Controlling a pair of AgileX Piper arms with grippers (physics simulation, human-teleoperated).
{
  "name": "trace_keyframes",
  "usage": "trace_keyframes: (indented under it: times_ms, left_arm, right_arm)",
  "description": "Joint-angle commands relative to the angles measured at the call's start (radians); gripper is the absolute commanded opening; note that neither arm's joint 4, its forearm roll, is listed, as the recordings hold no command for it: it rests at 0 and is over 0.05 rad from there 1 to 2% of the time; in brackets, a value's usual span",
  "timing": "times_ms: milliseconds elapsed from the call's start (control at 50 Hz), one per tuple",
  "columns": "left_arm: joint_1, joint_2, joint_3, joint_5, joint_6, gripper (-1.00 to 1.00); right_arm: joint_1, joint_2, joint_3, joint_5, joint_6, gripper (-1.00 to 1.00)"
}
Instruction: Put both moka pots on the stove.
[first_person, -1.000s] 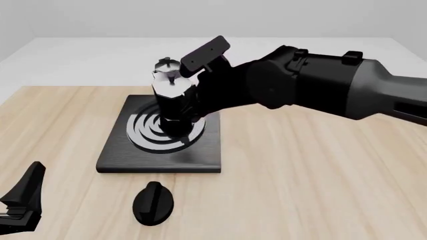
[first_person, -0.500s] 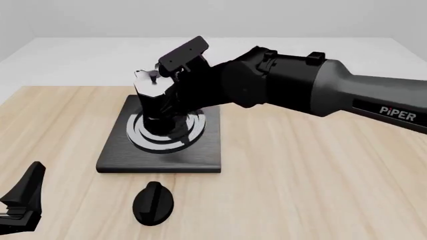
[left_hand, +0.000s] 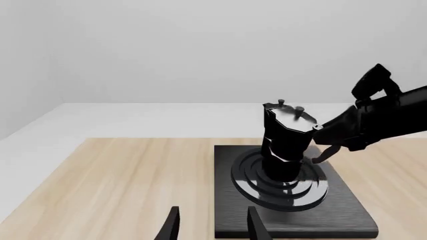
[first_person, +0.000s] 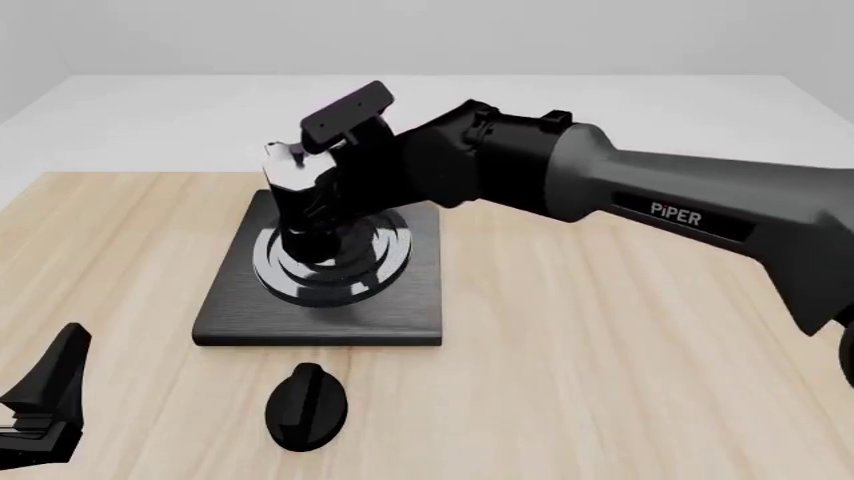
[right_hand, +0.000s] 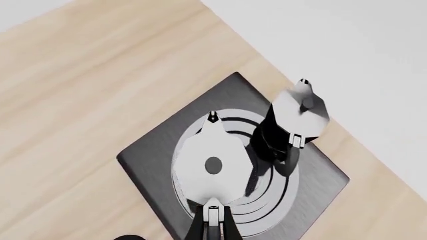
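The stove (first_person: 234, 318) is a flat black slab with silver burner rings. My right gripper (right_hand: 212, 220) is shut on the handle of one moka pot (right_hand: 213, 162), seen from above its silver lid. In the front view this pot (first_person: 300, 205) leans slightly, with its base at the rings. The second moka pot (right_hand: 300, 112) stands on the stove just beyond it, and my right arm hides it in the front view. In the left wrist view the pots (left_hand: 283, 142) overlap. My left gripper (first_person: 40, 400) is open and empty at the near left edge, far from the stove.
A black oval knob (first_person: 307, 405) lies on the wooden table (first_person: 601, 380) just in front of the stove. My right arm (first_person: 641, 205) spans the table from the right edge to the stove. A white floor lies beyond the table's far edge.
My right arm has swung left and down with the pot, bringing it from above the burner's right side to the rings. The left gripper has not moved.
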Motion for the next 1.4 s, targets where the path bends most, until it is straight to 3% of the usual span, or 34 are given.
trace_keyframes:
  times_ms: [20,680,1400]
  left_arm:
    - [0.0,0.0,0.0,0.0,0.0,1.0]
    - [0.0,0.0,0.0,0.0,0.0,1.0]
    - [0.0,0.0,0.0,0.0,0.0,1.0]
  right_arm:
    - [-0.003,0.036,-0.077,-0.001,0.007,-1.0]
    - [-0.025,0.08,-0.098,0.001,-0.042,-1.0]
    - [-0.023,0.126,-0.1,0.007,-0.06,-1.0]
